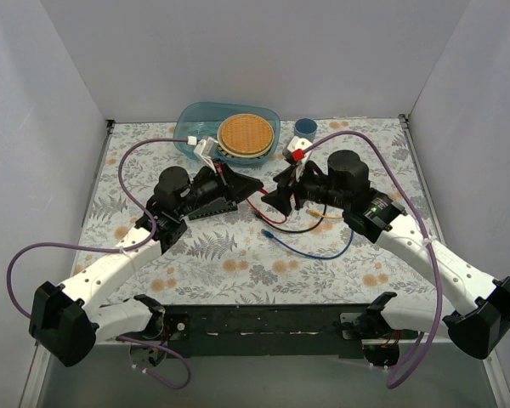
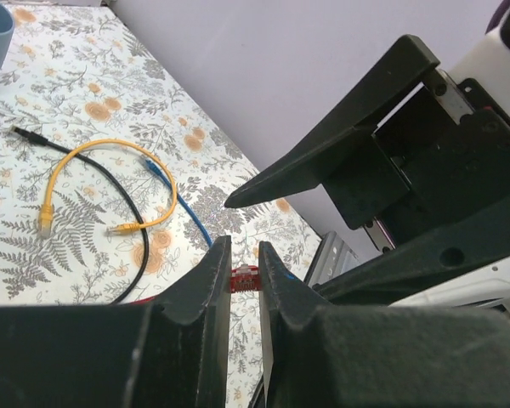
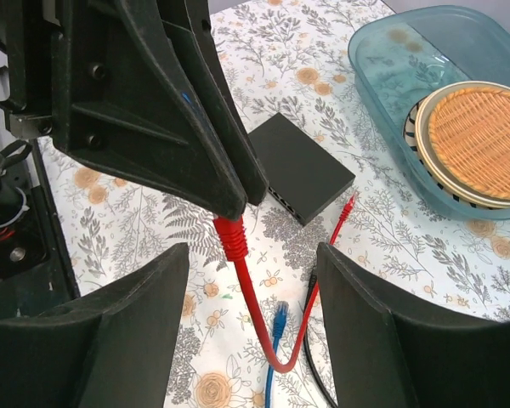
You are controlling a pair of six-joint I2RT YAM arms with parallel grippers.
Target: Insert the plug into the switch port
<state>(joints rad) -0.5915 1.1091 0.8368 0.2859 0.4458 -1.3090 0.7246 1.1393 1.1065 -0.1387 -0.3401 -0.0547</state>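
My left gripper [image 1: 253, 186] is shut on the red plug [image 2: 245, 279], which is pinched between its fingertips above the table. From the right wrist the plug's red boot [image 3: 232, 238] sticks out below the left gripper's black fingers [image 3: 178, 127]. Its red cable [image 3: 280, 361] loops down and back up to a second red plug [image 3: 348, 206] lying beside the switch. The switch [image 3: 302, 170] is a flat black box on the table with its socket row facing near. In the top view the switch [image 1: 209, 210] is partly hidden under the left gripper. My right gripper [image 3: 251, 285] is open and empty, facing the held plug.
A blue cable [image 3: 276, 327], a yellow cable [image 2: 110, 183] and a black cable [image 2: 140, 246] lie loose on the floral cloth between the arms. A blue-green tub [image 1: 191, 127] holding a wicker plate [image 1: 246, 134] and a blue cup [image 1: 304, 127] stand at the back.
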